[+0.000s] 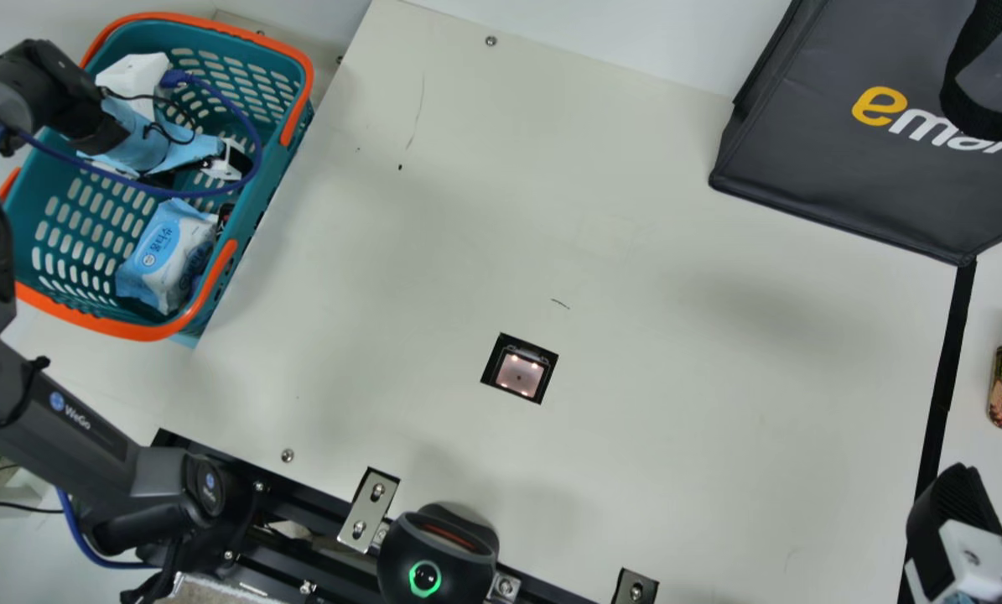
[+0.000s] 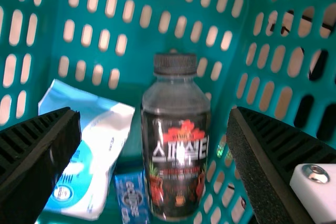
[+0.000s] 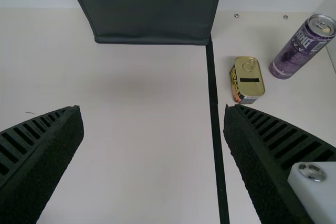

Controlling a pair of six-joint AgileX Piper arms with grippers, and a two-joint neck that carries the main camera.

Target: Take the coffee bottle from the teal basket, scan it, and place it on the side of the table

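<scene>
**Bottle point(image 2: 176, 145) in the basket point(image 1: 298, 101).**
At left, the left gripper point(image 1: 203, 164), spread wide and holding nothing, faces the bottle, which lies near a soft pack point(image 2: 86, 156); its exact tilt is hard to judge. At near right, the right gripper point(image 1: 957, 513) is spread wide, likewise unloaded.

Edges cut off 1 bag point(image 1: 861, 172).

The basket point(image 1: 295, 126) is teal with orange rims, the bag point(image 1: 802, 159) dark grey.
</scene>
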